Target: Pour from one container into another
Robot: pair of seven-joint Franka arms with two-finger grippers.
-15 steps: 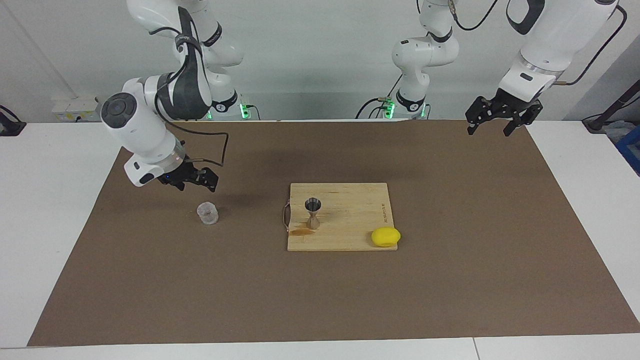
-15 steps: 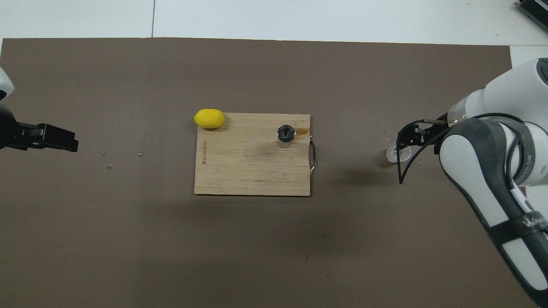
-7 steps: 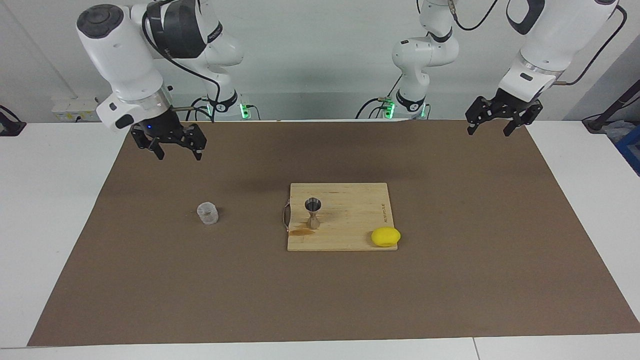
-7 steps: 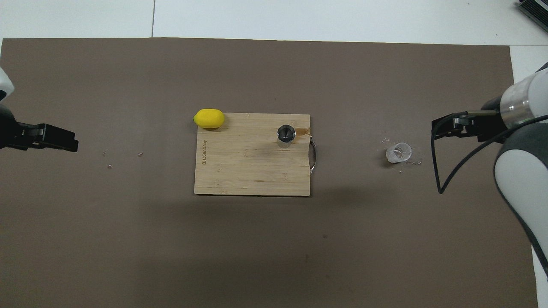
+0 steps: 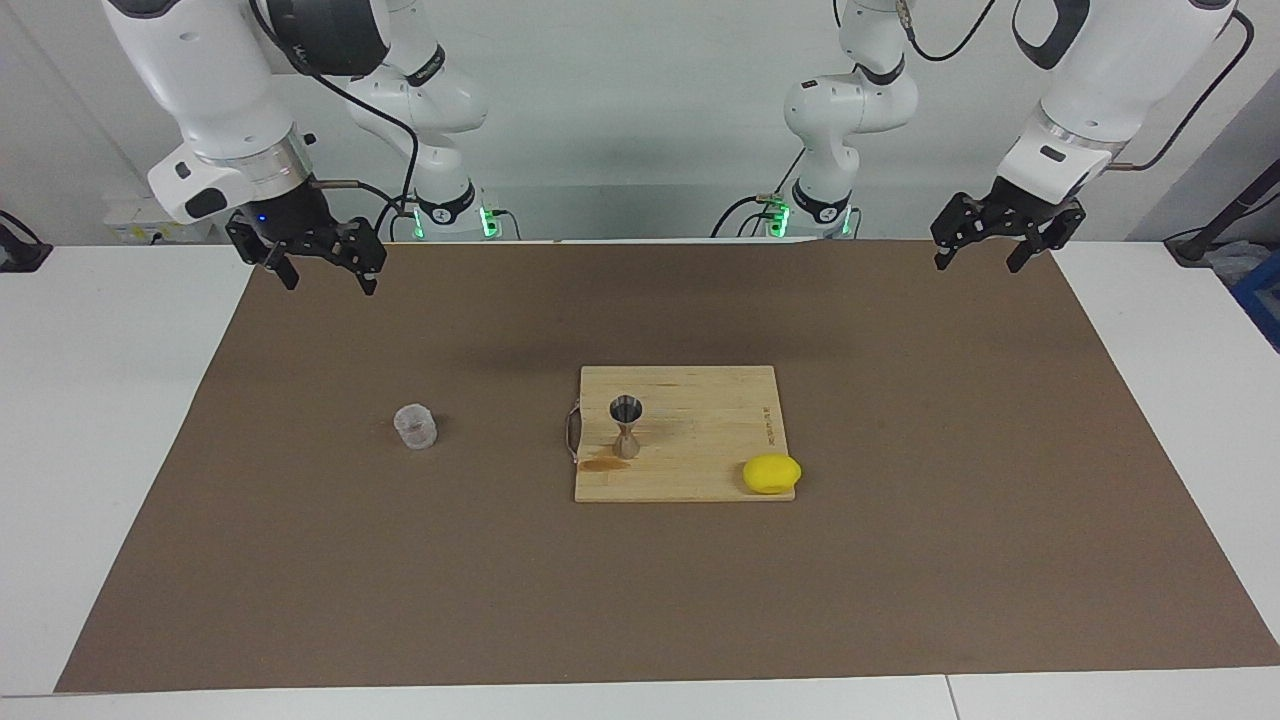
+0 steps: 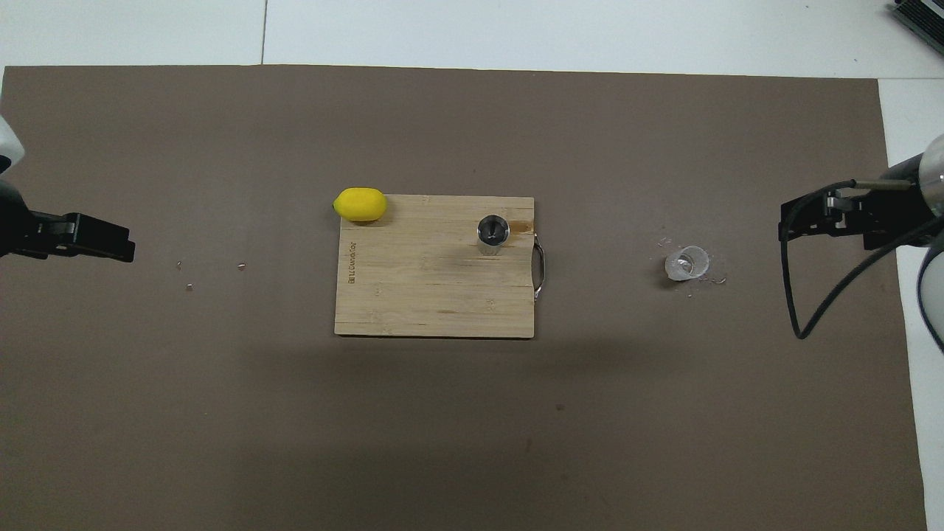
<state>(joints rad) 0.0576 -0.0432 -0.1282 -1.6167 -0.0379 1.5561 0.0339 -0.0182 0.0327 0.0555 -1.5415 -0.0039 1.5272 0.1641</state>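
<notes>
Right now the clear cup (image 5: pixel 415 426) stands upright on the brown mat (image 5: pixel 400 580), alone and toward the right arm's end of the table, well apart from the wooden board (image 5: pixel 700 440). Seen from overhead, the cup (image 6: pixel 686 263) has a few small clear specks on the mat around its foot. The metal jigger (image 5: pixel 626 426) stands upright on the board, close to the edge that carries the handle (image 5: pixel 571 432), with a small brown stain (image 5: pixel 603 463) on the wood just beside its base. Also on the board, at the corner toward the left arm's end and on the edge farther from the robots, a lemon-yellow lump (image 5: pixel 771 473) sits partly over the rim. Both of the 2 arms are lifted clear of everything — neither hand carries anything. The right gripper (image 5: pixel 321 277) hangs over the mat at its own end, fingers spread apart, with the cup well away from it. The left gripper (image 5: pixel 983 258) hangs over the mat at the other end, its fingers likewise spread — it waits there, well away from the board.
</notes>
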